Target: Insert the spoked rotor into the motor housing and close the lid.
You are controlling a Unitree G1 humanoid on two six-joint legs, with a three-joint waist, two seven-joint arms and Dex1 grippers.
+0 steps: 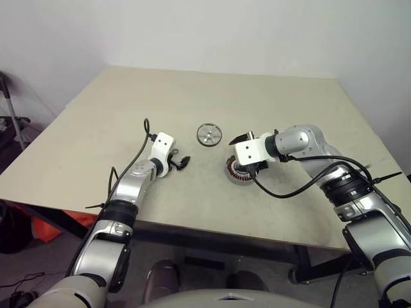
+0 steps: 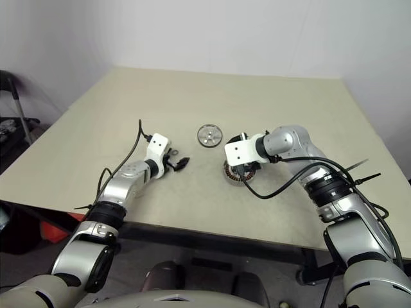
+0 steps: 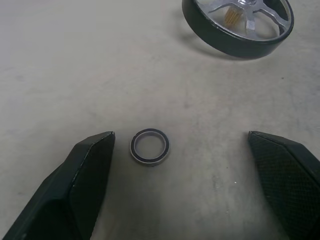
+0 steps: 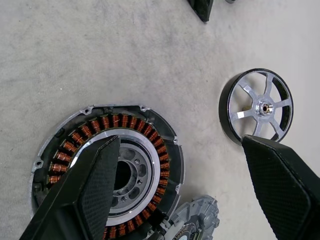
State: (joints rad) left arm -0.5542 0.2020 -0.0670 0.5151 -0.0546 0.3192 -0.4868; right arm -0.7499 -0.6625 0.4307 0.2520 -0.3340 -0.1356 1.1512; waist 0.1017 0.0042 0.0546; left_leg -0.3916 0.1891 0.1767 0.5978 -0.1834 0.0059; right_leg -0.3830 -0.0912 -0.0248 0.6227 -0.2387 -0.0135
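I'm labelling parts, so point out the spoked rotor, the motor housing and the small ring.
spoked rotor (image 4: 263, 107), right wrist view, hub.
motor housing (image 4: 131, 122), right wrist view, copper windings.
small ring (image 3: 149, 146), left wrist view, rim.

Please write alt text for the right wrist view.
The right gripper, open, hangs over the motor housing, whose copper windings show. The spoked rotor lies on the table apart from it.
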